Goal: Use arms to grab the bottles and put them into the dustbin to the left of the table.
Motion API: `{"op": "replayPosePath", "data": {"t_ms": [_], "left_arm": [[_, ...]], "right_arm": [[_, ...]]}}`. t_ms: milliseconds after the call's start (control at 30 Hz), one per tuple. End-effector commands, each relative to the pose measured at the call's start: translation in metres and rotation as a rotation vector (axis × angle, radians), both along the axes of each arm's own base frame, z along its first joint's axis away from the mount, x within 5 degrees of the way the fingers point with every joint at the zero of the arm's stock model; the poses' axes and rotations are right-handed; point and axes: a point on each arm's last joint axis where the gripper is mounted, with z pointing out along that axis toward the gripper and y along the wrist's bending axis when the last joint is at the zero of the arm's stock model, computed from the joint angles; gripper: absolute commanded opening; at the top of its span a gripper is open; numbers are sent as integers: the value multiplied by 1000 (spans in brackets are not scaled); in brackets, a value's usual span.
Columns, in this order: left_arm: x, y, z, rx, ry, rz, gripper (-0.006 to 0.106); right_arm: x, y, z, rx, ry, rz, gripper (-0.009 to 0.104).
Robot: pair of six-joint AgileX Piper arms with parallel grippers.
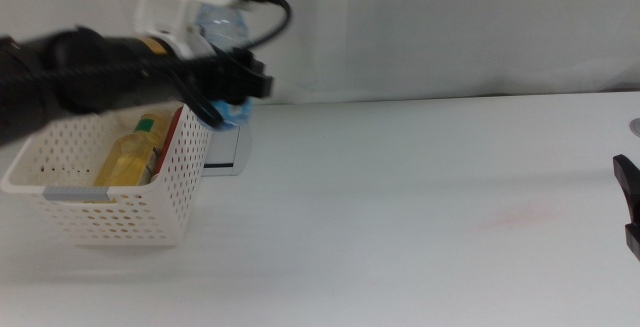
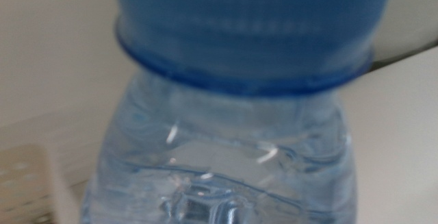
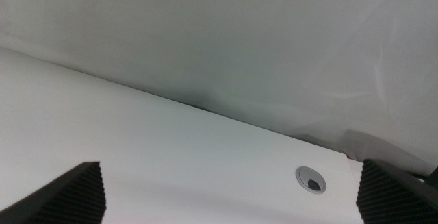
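My left gripper (image 1: 236, 89) is shut on the small clear water bottle (image 1: 222, 22), holding it in the air over the right rim of the white perforated dustbin (image 1: 110, 217). In the left wrist view the water bottle (image 2: 226, 155) fills the picture and hides the jaws; a corner of the dustbin (image 2: 24, 176) shows beside it. Inside the dustbin lies the yellow-drink bottle (image 1: 130, 155), and a red sliver of the can (image 1: 177, 132) shows against the right wall. My right gripper (image 1: 628, 207) waits open at the table's right edge, with nothing between its fingers (image 3: 229, 196).
A flat grey-white plate (image 1: 226, 153) lies on the table just right of the dustbin. The white table (image 1: 400, 217) has a faint pink mark (image 1: 520, 215). A round cable hole (image 3: 311, 179) sits in the tabletop near the right gripper.
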Motion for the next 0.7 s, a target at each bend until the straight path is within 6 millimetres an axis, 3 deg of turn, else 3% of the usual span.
{"op": "replayPosePath", "data": {"t_ms": [0, 200, 400, 667], "left_arm": [[5, 15, 20, -21, -40, 41, -3], [13, 48, 31, -32, 13, 118, -3], [16, 81, 30, -58, 67, 216, -3], [24, 103, 2, 32, 199, 349, -3]], "right_arm": [[-1, -2, -1, 6, 7, -15, 103], [-1, -2, -1, 6, 7, -15, 103], [-1, -2, -1, 6, 7, -15, 103], [-1, -2, -1, 5, 6, -15, 103]]}}
